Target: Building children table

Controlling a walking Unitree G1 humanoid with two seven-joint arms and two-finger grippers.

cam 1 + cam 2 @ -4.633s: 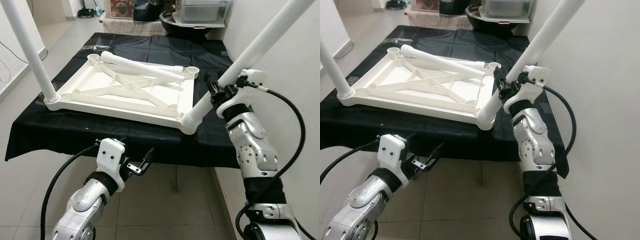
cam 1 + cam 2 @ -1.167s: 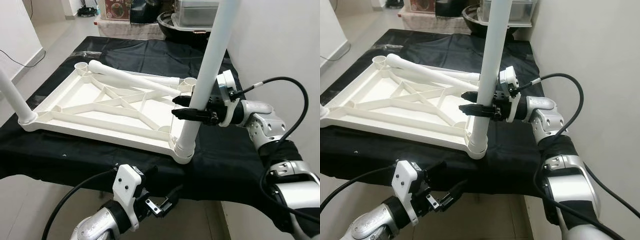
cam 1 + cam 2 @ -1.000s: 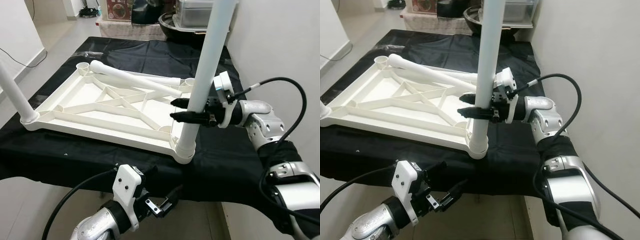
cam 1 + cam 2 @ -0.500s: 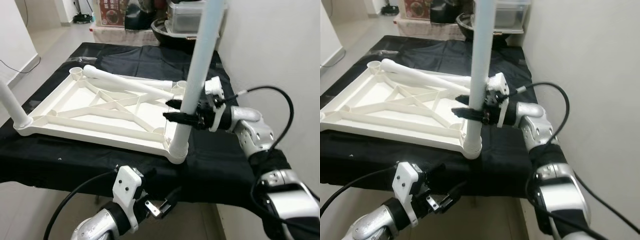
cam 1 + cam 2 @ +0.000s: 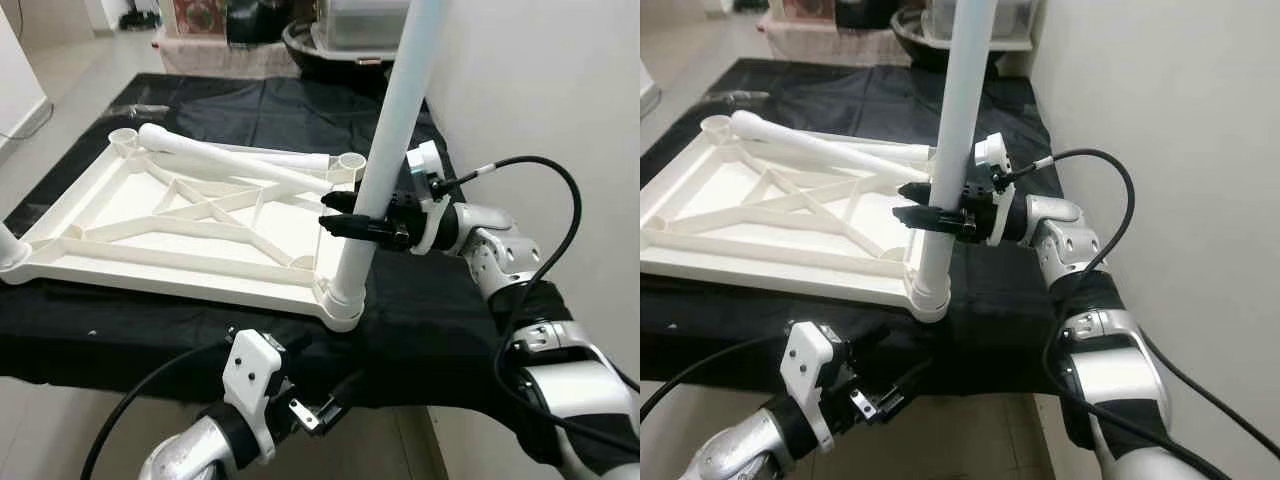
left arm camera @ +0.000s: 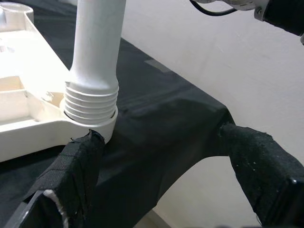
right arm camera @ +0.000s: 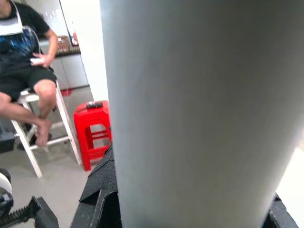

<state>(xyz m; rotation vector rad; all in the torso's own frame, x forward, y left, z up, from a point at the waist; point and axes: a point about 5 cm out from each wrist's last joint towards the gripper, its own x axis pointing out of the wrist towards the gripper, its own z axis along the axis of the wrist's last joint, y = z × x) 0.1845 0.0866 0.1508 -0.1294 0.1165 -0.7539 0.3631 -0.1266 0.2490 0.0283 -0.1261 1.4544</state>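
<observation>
Left eye view: the right end effector pinches the white plastic tubular leg, which stands in the near corner socket of the inverted white ribbed tabletop on the black-draped table. Recommend keeping the leg plumb while pressing it home. The left end effector hangs spread, idle.

A low surface draped in a black cloth carries the work. Flat on the cloth lies the white plastic tabletop, upside down, its ribbed underside facing up. Beyond the far end, off the cloth, sits a dark bowl with a clear plastic container resting above it.
</observation>
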